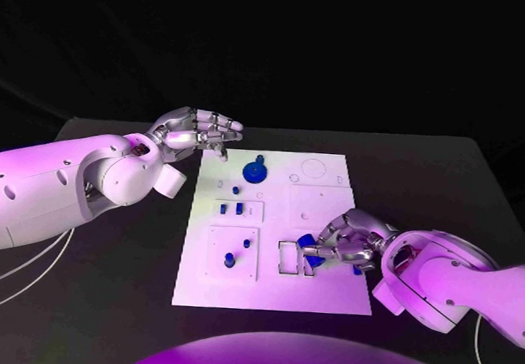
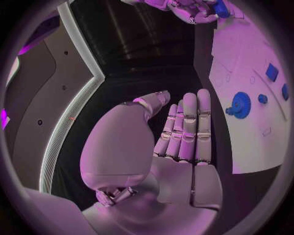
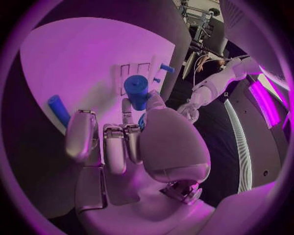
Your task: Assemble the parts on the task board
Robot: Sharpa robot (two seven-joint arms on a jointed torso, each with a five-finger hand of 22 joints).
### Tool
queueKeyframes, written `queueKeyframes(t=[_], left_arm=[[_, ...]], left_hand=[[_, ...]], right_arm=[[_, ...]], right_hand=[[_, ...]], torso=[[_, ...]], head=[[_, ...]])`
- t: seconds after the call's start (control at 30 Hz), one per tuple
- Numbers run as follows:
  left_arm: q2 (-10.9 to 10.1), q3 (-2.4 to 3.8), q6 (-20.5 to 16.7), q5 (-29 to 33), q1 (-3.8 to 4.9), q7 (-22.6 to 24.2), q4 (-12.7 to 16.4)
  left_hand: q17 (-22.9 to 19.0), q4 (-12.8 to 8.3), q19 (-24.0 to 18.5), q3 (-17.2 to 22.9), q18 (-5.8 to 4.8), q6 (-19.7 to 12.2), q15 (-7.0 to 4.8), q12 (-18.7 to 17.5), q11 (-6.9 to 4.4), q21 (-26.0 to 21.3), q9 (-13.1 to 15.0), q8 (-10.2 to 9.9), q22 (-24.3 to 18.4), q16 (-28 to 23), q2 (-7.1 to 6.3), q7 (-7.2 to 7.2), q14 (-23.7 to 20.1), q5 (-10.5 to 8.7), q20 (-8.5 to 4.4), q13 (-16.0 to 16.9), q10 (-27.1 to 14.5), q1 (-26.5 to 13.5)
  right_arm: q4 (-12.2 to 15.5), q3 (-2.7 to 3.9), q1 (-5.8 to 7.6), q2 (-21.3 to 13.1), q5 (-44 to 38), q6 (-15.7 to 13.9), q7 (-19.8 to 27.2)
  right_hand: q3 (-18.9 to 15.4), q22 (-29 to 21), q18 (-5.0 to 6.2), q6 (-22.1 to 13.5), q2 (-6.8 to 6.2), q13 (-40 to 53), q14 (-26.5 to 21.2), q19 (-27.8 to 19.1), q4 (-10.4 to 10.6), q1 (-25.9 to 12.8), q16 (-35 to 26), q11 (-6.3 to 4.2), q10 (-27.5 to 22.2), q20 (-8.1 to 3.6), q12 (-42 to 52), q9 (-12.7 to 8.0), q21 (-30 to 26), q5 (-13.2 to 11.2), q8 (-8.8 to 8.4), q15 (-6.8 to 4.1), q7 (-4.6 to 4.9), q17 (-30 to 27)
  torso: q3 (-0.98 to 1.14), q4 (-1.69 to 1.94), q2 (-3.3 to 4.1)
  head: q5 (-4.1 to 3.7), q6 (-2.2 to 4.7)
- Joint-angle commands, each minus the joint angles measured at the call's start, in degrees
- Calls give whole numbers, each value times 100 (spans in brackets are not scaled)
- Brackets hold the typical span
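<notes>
While the left hand point(image 2: 183, 132) hovers open and empty, the right hand point(image 3: 122, 142) pinches a blue part point(image 3: 137, 90).

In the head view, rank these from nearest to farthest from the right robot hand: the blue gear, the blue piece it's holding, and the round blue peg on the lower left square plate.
1. Blue piece: in the right robot hand itself, beside the rectangular slot.
2. Round blue peg: on the lower left square plate, across the board.
3. Blue gear: at the board's far end, nearer the left robot hand.

Left hand point(image 1: 200, 131) hovers with fingers together and slightly bent; right hand point(image 1: 345, 242) pinches, fingers curled.
</notes>
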Motion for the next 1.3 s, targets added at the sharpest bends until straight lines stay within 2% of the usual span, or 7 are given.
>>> queueKeyframes(t=[0.03,0.27,0.73,1.07,1.3], left_arm=[[18,3,98,0,2,27,18],[5,3,99,0,3,12,27],[-16,2,104,0,3,-4,45],[-29,2,114,0,3,-36,53],[-31,2,110,0,4,-40,52]], left_hand=[[-9,0,-2,-24,84,-23,34,32,-1,-31,7,25,-10,-18,21,124,-2,29,40,8,-46,-8],[-9,0,-2,-24,84,-23,34,32,-1,-31,7,25,-10,-18,21,124,-2,29,40,8,-46,-8],[-12,-3,-3,-24,84,-34,36,50,2,-34,8,40,-13,-16,26,126,-7,33,41,9,-67,-8],[-13,-1,-3,-25,84,-40,37,60,3,-35,9,47,-15,-15,29,127,-9,34,42,9,-76,-13],[-13,-1,-3,-25,84,-40,37,60,3,-35,9,47,-15,-15,29,127,-9,34,42,9,-76,-13]], right_arm=[[-55,-3,-32,103,-7,191,9],[-166,-3,-73,315,-179,174,-85],[-337,-3,-119,501,-378,232,-163],[-325,-3,-172,595,-377,436,-156],[-338,-3,-186,587,-393,409,-181]], right_hand=[[-25,283,-111,342,-9,1221,542,-15,0,-48,36,-37,441,-41,28,145,13,25,-2,-34,-253,1217],[-38,293,-113,368,8,1235,544,-9,-1,-106,38,-42,450,-44,42,149,25,25,5,-38,-262,1229],[-88,298,-112,411,13,1226,543,-7,3,-243,37,-57,447,-53,27,164,16,22,21,-51,-275,1225],[-117,295,-110,416,2,1233,543,-10,0,-305,36,-57,452,-55,33,169,3,21,22,-52,-277,1224],[-134,296,-110,422,-6,1231,543,-11,1,-342,36,-58,450,-56,28,173,1,20,26,-53,-278,1223]], torso=[[6,13,1],[2,-2,4],[3,4,0],[2,-1,-3],[0,-3,-11]], head=[[-5,-3],[23,-11],[45,-32],[72,-59],[80,-45]])
